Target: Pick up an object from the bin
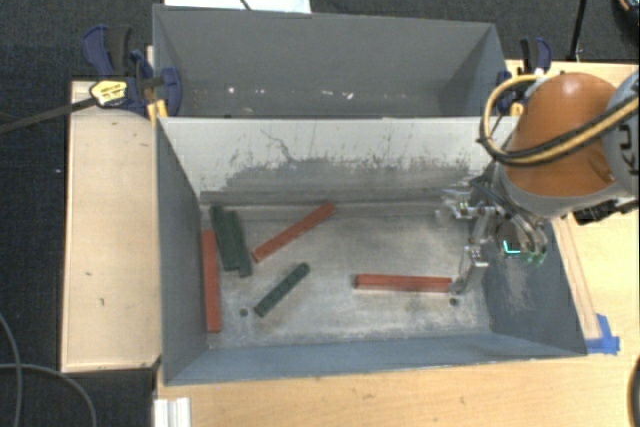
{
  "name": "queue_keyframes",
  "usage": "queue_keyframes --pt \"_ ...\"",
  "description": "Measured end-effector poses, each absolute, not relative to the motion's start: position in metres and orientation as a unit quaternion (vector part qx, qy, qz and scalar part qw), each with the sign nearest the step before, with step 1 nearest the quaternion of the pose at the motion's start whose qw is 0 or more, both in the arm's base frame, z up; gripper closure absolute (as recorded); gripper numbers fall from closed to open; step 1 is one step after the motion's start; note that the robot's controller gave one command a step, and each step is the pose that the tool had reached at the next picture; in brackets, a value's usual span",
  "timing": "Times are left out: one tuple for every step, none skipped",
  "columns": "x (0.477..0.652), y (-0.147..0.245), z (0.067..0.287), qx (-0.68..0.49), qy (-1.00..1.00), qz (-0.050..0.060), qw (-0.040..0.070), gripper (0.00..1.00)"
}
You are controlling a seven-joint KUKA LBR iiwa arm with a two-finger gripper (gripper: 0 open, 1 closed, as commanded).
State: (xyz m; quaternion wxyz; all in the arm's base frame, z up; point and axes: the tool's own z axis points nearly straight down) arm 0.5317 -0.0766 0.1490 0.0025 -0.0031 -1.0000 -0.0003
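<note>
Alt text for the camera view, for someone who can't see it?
The gripper sits low at the right of the bin, by the right end of a flat red stick. Further left lie a slanted red stick, a wall-side red stick and three green sticks.

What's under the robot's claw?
The right end of a red stick lies under the gripper, on the bin floor. Its very tip is covered by the gripper.

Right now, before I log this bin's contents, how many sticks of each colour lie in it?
Red sticks: 3, along the left wall, slanted at the middle, flat at the right.
Dark green sticks: 3, two side by side at upper left, a short slanted one below.
Total: 6
</note>
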Motion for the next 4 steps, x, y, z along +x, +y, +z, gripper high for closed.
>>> queue_keyframes --pt "0.512 -0.01 0.066 0.016 -1.0 -0.002 0.003 0.0" --pt "0.479 0.004 0.102 0.032 -0.999 0.0 0.001 0.0" --pt "0.506 -0.017 0.122 -0.048 -0.999 0.0 -0.003 0.0" --pt "0.496 -0.002 0.068 -0.11 -0.994 0.0 0.002 0.0"
